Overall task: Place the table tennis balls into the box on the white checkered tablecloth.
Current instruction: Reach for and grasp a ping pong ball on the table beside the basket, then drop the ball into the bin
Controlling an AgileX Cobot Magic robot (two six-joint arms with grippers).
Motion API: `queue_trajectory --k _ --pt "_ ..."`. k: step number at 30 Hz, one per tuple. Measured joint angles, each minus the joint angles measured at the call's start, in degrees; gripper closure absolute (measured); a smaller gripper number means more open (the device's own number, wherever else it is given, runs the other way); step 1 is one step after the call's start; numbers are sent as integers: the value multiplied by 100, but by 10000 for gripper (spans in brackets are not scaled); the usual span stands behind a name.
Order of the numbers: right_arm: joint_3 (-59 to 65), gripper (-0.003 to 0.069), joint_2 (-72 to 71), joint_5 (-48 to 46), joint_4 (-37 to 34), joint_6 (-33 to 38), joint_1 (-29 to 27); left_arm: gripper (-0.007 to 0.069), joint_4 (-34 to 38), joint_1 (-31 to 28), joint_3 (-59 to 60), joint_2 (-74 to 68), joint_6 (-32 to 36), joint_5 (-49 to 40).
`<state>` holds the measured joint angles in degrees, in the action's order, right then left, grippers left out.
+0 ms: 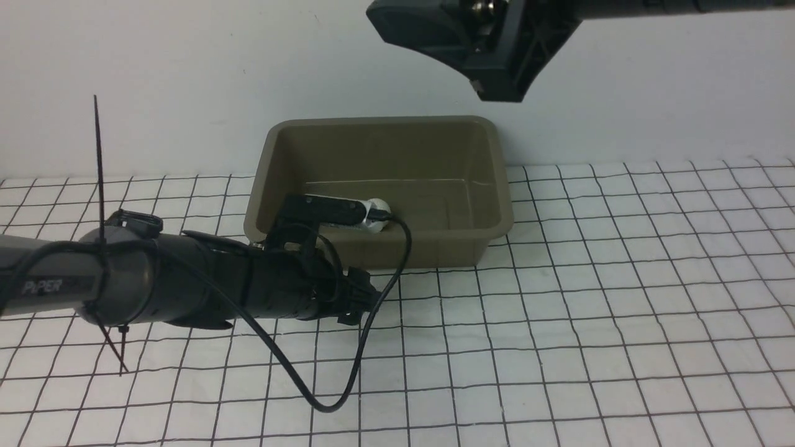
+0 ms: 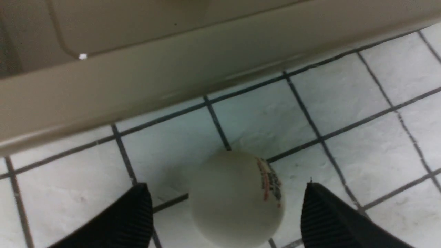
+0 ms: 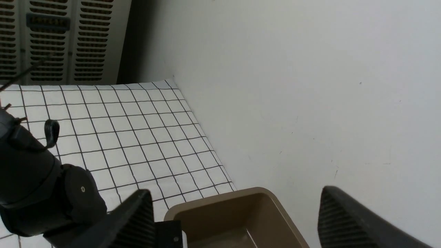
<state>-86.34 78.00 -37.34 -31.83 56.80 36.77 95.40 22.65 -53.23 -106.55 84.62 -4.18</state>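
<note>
One ball (image 1: pixel 379 215) looks to be in the box (image 1: pixel 422 248) already; the other (image 2: pixel 237 199) is on the checkered cloth (image 2: pixel 165 137), just on its near side, between the left gripper's (image 2: pixel 227 213) spread fingers, ungripped. The right gripper (image 3: pixel 234 217) is open, holding nothing. That last ball remains.

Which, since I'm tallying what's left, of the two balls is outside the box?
The ball showing a printed mark, on the tablecloth by the left end effector; the other ball is inside the box.

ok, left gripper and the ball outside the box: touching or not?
Apart. The left wrist view shows cloth on both sides of the ball, between the fingertips.
</note>
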Motion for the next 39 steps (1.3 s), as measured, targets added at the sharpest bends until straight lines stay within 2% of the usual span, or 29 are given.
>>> queue_trajectory --k 7,10,11,12,14,18,23,32,35,39 --pt "0 80 -53 0 12 0 0 113 105 0 -133 -205 182 7" --pt "0 82 -59 -4 12 0 0 200 182 6 -133 -255 195 2" --pt "0 83 -72 -4 7 0 0 273 183 6 -133 -262 231 -10" --pt "0 88 -99 -4 0 0 0 291 160 6 -133 -267 249 -55" --pt "0 99 -179 8 -6 12 0 281 135 12 -133 -267 278 -241" --pt "0 116 -333 19 -6 138 0 280 -75 122 41 -91 200 -1185" --pt "-2 124 -438 14 -6 41 0 280 -765 426 264 615 7 -2607" --pt "-2 124 -443 -391 60 -301 0 280 92 -173 -393 1178 986 -1410" --pt "-2 124 -443 -407 60 -316 0 280 198 -621 -635 1034 1649 -1011" --pt "-2 124 -443 -407 89 -318 0 280 238 -925 -813 747 2145 -1054"
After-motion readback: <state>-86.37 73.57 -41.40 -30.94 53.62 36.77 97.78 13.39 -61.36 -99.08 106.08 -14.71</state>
